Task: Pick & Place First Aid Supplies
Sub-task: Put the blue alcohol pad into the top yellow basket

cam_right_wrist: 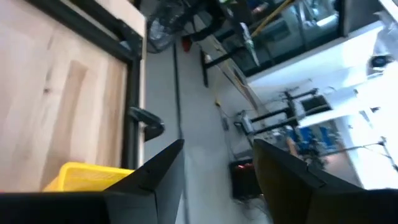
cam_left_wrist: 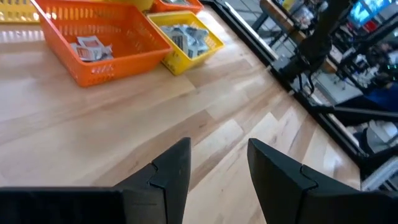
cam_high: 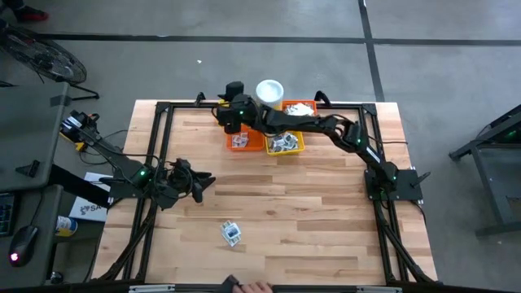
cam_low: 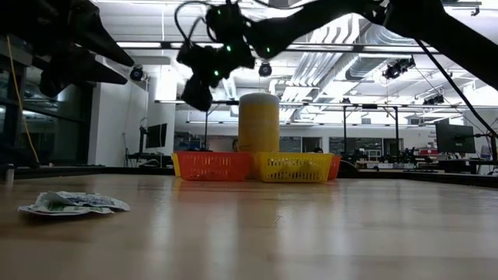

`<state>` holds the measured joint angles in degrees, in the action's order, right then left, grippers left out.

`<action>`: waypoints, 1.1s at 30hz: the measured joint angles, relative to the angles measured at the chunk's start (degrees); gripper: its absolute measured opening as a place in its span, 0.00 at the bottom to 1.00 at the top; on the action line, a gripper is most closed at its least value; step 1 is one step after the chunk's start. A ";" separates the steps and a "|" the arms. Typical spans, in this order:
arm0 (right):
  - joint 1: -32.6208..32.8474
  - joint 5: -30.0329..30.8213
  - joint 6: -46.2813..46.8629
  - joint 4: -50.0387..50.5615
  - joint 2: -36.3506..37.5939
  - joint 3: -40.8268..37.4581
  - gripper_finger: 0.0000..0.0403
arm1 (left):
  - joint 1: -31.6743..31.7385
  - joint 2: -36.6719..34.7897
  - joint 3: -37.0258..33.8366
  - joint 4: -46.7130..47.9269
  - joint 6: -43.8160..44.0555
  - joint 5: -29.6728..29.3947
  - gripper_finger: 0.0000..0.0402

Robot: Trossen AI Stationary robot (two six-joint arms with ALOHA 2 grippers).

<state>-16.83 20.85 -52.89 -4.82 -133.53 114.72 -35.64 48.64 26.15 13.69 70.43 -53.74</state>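
Observation:
A small heap of first aid supplies (cam_high: pixel 231 233) lies flat on the wooden table near its front edge, also seen in the low view (cam_low: pixel 70 204). More sachets (cam_left_wrist: pixel 92 46) lie in an orange basket (cam_high: pixel 244 140) and in the yellow basket (cam_high: pixel 285 144) beside it. My right gripper (cam_right_wrist: pixel 217 168) hangs open and holds nothing, high over the far edge just beyond the orange basket (cam_high: pixel 232 114). My left gripper (cam_left_wrist: pixel 217 165) waits open above the table's left side (cam_high: pixel 199 183), pointing toward the baskets.
A second orange basket (cam_high: pixel 299 108) and a tall yellow tub with a white lid (cam_high: pixel 269 89) stand at the far edge. A black frame (cam_high: pixel 163 130) runs around the table. A yellow basket rim (cam_right_wrist: pixel 87 174) shows below my right gripper. A person's hand (cam_high: pixel 256 286) is at the near edge.

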 joint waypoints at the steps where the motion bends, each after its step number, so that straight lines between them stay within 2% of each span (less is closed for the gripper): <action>1: 0.75 1.54 -0.50 0.42 0.00 0.81 0.45 | 0.00 -0.02 0.00 0.00 -0.19 0.60 0.39; 14: 11.66 17.58 -0.78 21.08 0.11 10.44 0.43 | 0.00 -0.02 0.00 0.16 -2.69 2.47 0.39; 18: 15.86 22.26 5.18 30.29 0.11 13.69 0.43 | 0.00 -0.01 0.00 0.16 -3.42 4.64 0.39; 22: 19.79 24.05 15.64 41.97 0.11 17.33 0.43 | 0.00 -0.02 0.00 0.14 -5.72 8.15 0.39; 26: 23.02 19.97 31.08 55.73 0.46 20.38 0.42 | 0.00 -0.02 0.00 0.13 -7.63 13.94 0.39; 30: 25.14 7.62 47.25 66.29 3.11 18.25 0.42 | 0.00 -0.01 0.00 0.03 -6.87 22.82 0.39; 33: 25.66 -1.05 57.29 73.38 3.67 18.23 0.42 | 0.00 0.00 0.00 -0.48 -2.74 30.84 0.39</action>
<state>8.83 19.79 4.40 68.56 -129.86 132.94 -35.64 48.64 26.15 13.21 67.69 -22.89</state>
